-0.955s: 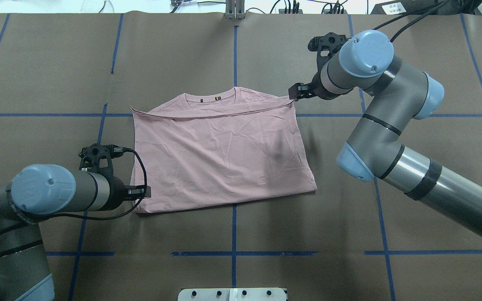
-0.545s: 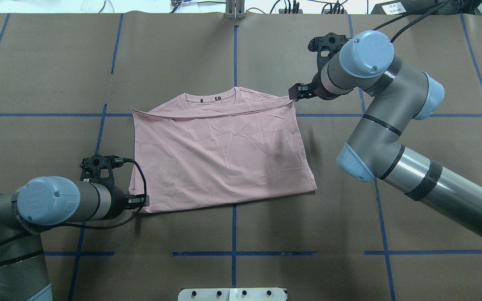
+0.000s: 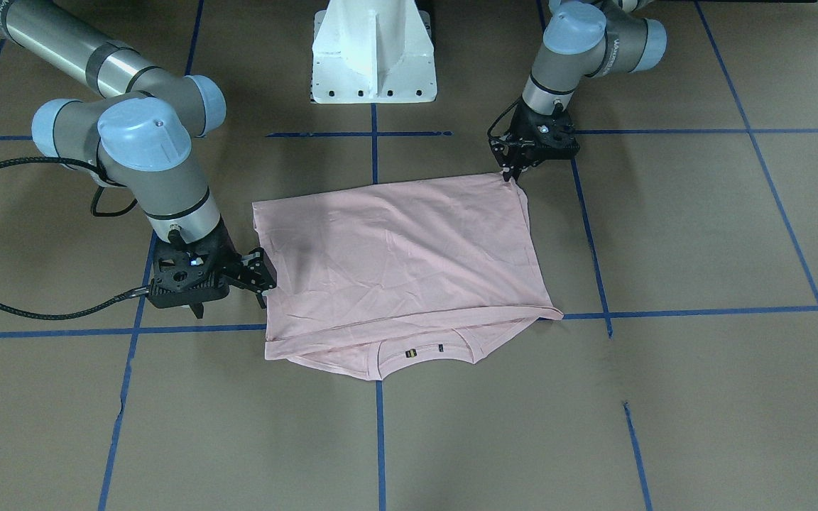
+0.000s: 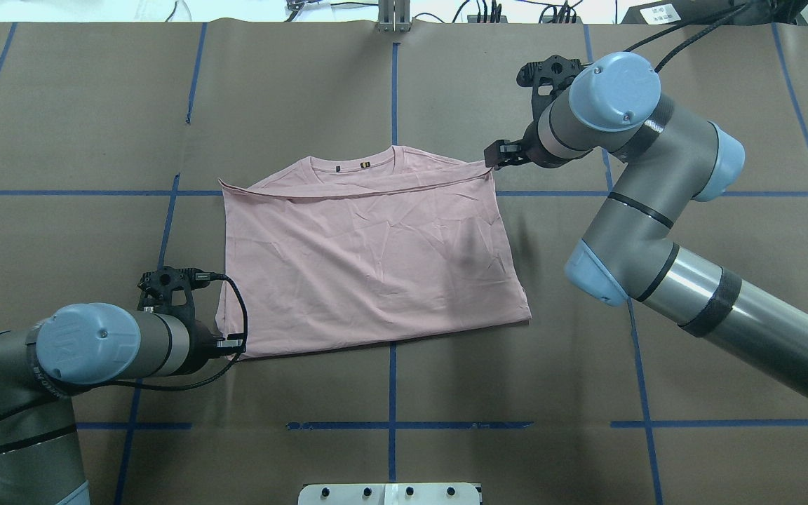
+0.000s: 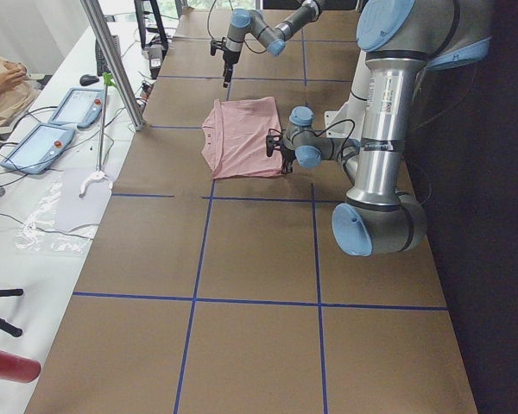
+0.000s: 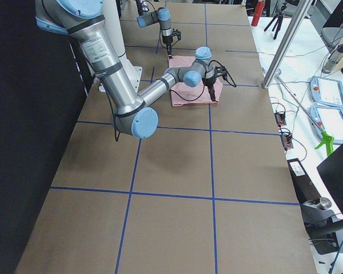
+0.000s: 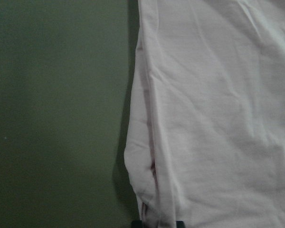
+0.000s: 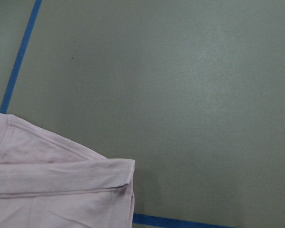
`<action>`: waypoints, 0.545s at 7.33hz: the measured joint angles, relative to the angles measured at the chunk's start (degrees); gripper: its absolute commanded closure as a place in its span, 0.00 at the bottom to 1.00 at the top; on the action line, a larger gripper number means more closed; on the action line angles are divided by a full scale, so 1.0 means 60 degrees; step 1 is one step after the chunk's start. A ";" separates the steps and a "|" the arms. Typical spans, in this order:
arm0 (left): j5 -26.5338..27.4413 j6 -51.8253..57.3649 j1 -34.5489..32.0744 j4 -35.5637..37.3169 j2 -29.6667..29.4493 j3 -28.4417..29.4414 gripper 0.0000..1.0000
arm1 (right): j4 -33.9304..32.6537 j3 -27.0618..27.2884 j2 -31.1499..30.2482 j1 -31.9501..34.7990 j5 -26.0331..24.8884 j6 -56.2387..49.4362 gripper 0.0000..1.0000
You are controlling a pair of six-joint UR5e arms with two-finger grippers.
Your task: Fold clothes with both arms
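The pale pink T-shirt (image 4: 369, 266) lies folded flat on the brown table, collar at the far side; its print is hidden. It also shows in the front view (image 3: 402, 248). My left gripper (image 4: 236, 345) is at the shirt's near-left corner, closing on the fabric edge; the left wrist view shows the cloth (image 7: 218, 118) bunched down to the fingertips (image 7: 137, 223). In the front view the left gripper (image 3: 512, 174) is on the right. My right gripper (image 4: 496, 156) sits at the far-right corner, jaws open beside the hem (image 8: 52, 190). It is at the left in the front view (image 3: 260, 280).
Blue tape lines (image 4: 393, 98) grid the brown table cover. The white pedestal base (image 3: 373, 53) stands at the robot's side. A metal post (image 5: 112, 65) and tablets (image 5: 34, 147) stand beyond the table's far edge, with a person's arm there.
My left gripper has moved toward the robot along the shirt's left edge to its near corner. The right arm has not moved.
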 measured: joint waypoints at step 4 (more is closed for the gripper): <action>-0.0018 0.0928 -0.0217 0.0006 0.0080 0.0002 1.00 | 0.0035 -0.0051 0.0013 -0.0027 -0.0026 0.0010 0.00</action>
